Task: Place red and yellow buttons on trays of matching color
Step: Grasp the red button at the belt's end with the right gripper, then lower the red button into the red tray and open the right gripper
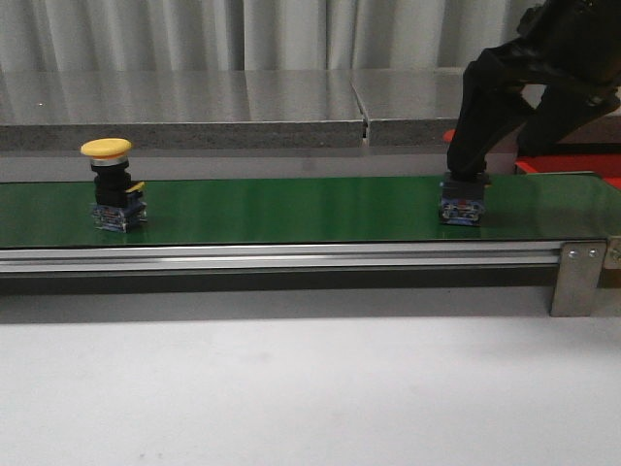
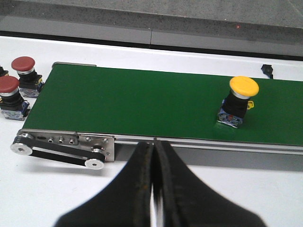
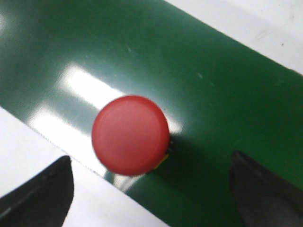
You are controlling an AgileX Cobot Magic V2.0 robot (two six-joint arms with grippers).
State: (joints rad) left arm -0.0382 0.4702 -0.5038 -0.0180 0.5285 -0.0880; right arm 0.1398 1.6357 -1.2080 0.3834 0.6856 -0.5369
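A yellow button (image 1: pixel 118 184) stands upright on the green belt (image 1: pixel 291 209) well in from its left end; the left wrist view shows this yellow button (image 2: pixel 241 101) too. My right gripper (image 1: pixel 464 183) is lowered over a red button (image 1: pixel 462 206) on the belt's right part. Its fingers stand open on either side of the red cap (image 3: pixel 130 135), apart from it. Two more red buttons (image 2: pixel 22 71) (image 2: pixel 9 94) stand off the belt's end. My left gripper (image 2: pixel 154 144) is shut and empty, short of the belt. Behind the right arm lies the red tray (image 1: pixel 572 163). The yellow tray is out of view.
A metal rail with an end bracket (image 1: pixel 579 277) runs along the belt's near side. A grey ledge (image 1: pixel 243 112) and curtains stand behind. The belt's drive pulleys (image 2: pixel 57 149) sit at its end. A small black object (image 2: pixel 268 71) lies beyond the belt.
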